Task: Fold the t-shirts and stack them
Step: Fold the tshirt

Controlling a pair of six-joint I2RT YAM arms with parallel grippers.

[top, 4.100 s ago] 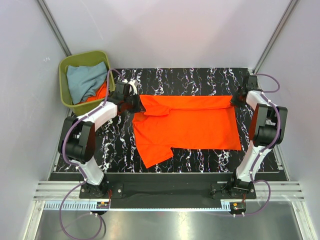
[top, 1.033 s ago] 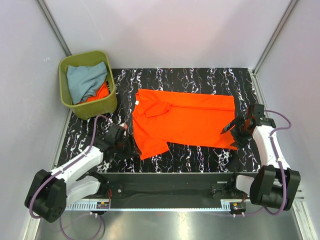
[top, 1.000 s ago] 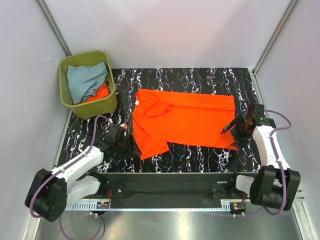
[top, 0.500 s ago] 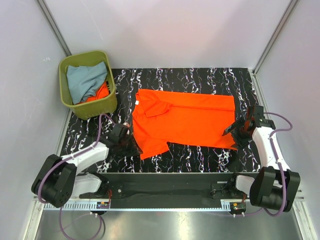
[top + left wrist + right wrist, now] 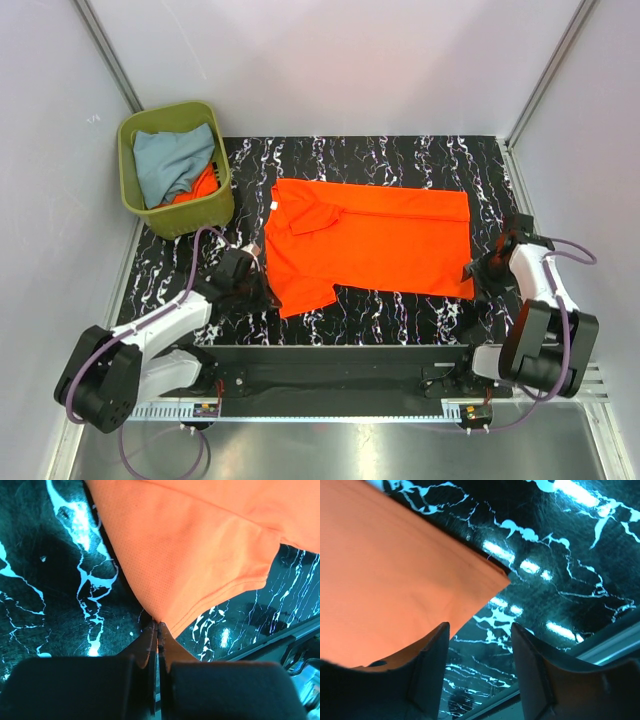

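- The left arm (image 5: 165,320) reached low and forward from its base, elbow out to the side. The left gripper (image 5: 258,287) was pressed shut, fingertips (image 5: 150,635) pinching the sleeve tip of the orange t-shirt (image 5: 200,555).
- The right arm (image 5: 540,290) reached forward from its base, elbow out to the side. The right gripper (image 5: 479,627) was held low, jaws parted.

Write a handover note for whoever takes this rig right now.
Left hand: shut on the near left edge of the orange t-shirt.
Right hand: open, jaws apart at that shirt's near right corner, no grip yet.
The shirt lies spread on the table.
Grey-blue t-shirt and second orange t-shirt are in the olive-green bin.
Done: nothing stacked.
Left: fold this one, then the other two, and stack.
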